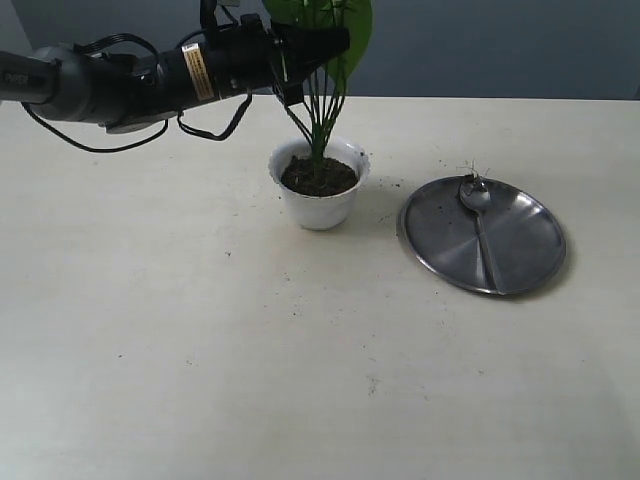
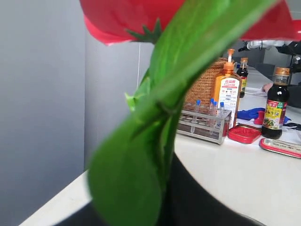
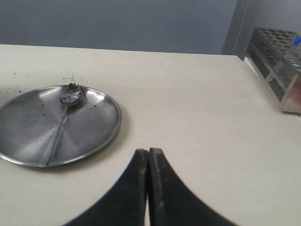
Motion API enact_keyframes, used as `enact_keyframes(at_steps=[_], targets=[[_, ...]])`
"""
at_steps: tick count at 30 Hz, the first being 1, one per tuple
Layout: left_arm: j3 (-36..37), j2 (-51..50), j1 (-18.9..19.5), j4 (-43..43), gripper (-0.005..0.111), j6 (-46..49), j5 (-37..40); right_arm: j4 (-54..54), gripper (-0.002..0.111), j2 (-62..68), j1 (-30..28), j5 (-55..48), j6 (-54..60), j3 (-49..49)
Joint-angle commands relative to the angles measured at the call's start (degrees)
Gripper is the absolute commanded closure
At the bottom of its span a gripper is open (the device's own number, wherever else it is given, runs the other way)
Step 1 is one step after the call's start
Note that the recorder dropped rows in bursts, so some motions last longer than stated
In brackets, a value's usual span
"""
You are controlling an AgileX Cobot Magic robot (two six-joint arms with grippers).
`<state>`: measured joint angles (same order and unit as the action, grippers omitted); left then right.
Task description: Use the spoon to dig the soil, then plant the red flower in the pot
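The white pot (image 1: 320, 210) stands mid-table, filled with dark soil (image 1: 318, 176). The red flower's thin green stems (image 1: 320, 120) rise upright out of the soil. My left gripper (image 1: 312, 47) reaches in from the left, shut on the stems just below the green leaves (image 1: 345, 20). In the left wrist view the red petal (image 2: 117, 19) and a blurred leaf (image 2: 136, 174) fill much of the frame and hide the jaws. The spoon (image 1: 478, 205) lies on the round steel plate (image 1: 530, 240) right of the pot, with soil bits on its head (image 3: 70, 97). My right gripper (image 3: 149, 153) hovers away from the plate (image 3: 94, 122), shut and empty.
Soil crumbs are scattered on the table around the pot and the plate. A test-tube rack (image 3: 277, 56) stands at the table's far right. On another table behind are a tube rack (image 2: 202, 125), sauce bottles (image 2: 275, 108) and a red lid (image 2: 243, 133).
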<state>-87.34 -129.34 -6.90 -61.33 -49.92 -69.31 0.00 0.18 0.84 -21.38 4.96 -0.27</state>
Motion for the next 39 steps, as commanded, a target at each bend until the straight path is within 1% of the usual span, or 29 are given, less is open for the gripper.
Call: enact_keyframes(at_steps=[1,8,16,26,31,39], targets=[[-0.3,-0.4,-0.1,0.2,0.106,0.0,-0.7,-0.3,0.108,-0.2,-0.2,0.6,0.1,0.3],[-0.3,-0.6,-0.1,-0.2,0.106,-0.1,-0.7,-0.3,0.108,-0.2,-0.2,0.6,0.1,0.3],[-0.3,-3.1,-1.5,-0.4,0.106,-0.4,-0.7,-0.3,0.108,-0.2,-0.2,0.6,0.1,0.3],[-0.3,-3.5,-1.5,-2.5,0.106,-1.1,-0.7,-0.3,0.108,-0.2,-0.2,0.6,0.1,0.3],[-0.3,-3.5,-0.9,-5.2,0.106,-2.7,-0.7,-0.3,0.108,-0.2,-0.2,0.6,0.1,0.3],[0.3,-2.1,0.6,-7.0,0.106,-3.0,-0.7,-0.3,0.108,-0.2,-0.2,0.6,0.1,0.3]])
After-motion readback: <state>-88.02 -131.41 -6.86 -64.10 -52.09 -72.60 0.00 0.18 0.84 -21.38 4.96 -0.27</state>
